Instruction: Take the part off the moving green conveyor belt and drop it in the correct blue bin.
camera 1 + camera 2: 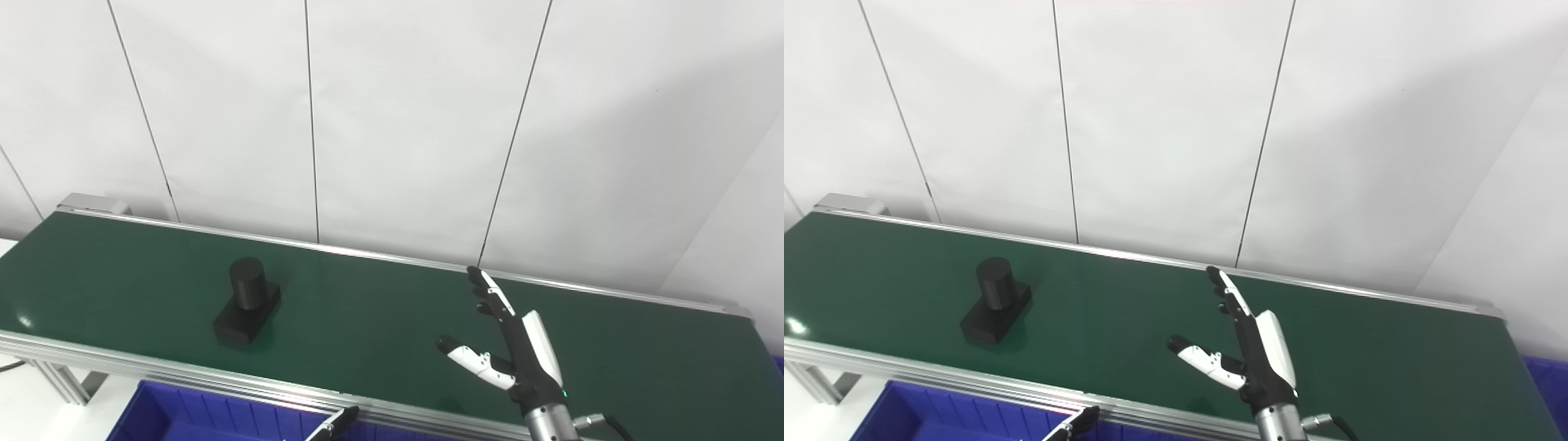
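A black part (pixel 247 301), an upright cylinder on a rectangular base, stands on the green conveyor belt (pixel 380 318) at its left part. My right hand (pixel 511 343) is open and empty above the belt, well to the right of the part, fingers stretched toward the wall and thumb out to the left. Only a fingertip of my left hand (pixel 335 422) shows at the bottom edge, below the belt's near rail. It also shows in the right eye view (pixel 1077 424).
A blue bin (pixel 202 416) sits below the belt's near rail at the bottom left. Another blue bin edge (pixel 1546 380) shows at the far right. A white panelled wall (pixel 392 122) stands right behind the belt.
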You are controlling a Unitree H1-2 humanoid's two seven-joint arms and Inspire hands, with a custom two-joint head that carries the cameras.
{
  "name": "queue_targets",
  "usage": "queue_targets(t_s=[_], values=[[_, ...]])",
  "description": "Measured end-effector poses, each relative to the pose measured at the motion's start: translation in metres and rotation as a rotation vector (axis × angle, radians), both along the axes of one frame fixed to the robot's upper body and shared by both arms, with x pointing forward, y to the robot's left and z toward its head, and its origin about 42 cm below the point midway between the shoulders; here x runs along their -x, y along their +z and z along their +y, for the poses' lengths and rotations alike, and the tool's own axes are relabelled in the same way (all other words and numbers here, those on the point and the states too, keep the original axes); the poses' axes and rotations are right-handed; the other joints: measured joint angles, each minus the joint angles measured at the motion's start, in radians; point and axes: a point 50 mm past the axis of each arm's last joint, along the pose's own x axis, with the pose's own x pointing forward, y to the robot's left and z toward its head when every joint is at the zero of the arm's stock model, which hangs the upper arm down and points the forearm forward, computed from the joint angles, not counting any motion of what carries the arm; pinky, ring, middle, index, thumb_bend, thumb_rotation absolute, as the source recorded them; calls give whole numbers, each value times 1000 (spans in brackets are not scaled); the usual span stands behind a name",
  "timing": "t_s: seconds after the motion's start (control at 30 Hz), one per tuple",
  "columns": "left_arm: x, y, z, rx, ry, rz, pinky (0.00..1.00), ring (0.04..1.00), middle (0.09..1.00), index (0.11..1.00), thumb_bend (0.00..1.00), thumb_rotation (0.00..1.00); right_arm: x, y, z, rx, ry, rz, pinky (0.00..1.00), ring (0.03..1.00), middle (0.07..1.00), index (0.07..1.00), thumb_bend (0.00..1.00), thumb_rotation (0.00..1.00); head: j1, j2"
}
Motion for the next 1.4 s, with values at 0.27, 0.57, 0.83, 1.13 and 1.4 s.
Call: queue_targets(t_s=[0.27, 0.57, 0.83, 1.13, 1.4], values=[[1, 0, -5, 19, -14, 9, 910, 950, 946, 925, 807, 867, -33, -7, 23, 71, 18, 71, 786, 874, 913, 931, 769, 581, -37, 5], [3, -2, 0, 16, 3, 15, 928, 959, 959, 937, 784, 896, -55, -11, 48, 126, 43, 109, 760, 870, 928, 938, 800, 611, -95, 5], [5, -3, -6, 36, 9, 25, 932, 958, 955, 939, 806, 940, -71, -17, 57, 180, 16, 143, 741, 853, 913, 929, 851, 623, -77, 6], [6, -3, -13, -14, -22, 1, 957, 947, 938, 918, 786, 982, -87, -22, 80, 229, 59, 178, 829, 892, 923, 935, 912, 635, -40, 14], [9, -2, -16, -52, -28, -27, 907, 928, 932, 914, 805, 998, -99, -21, 95, 272, 91, 190, 809, 883, 919, 933, 932, 620, -12, 23]])
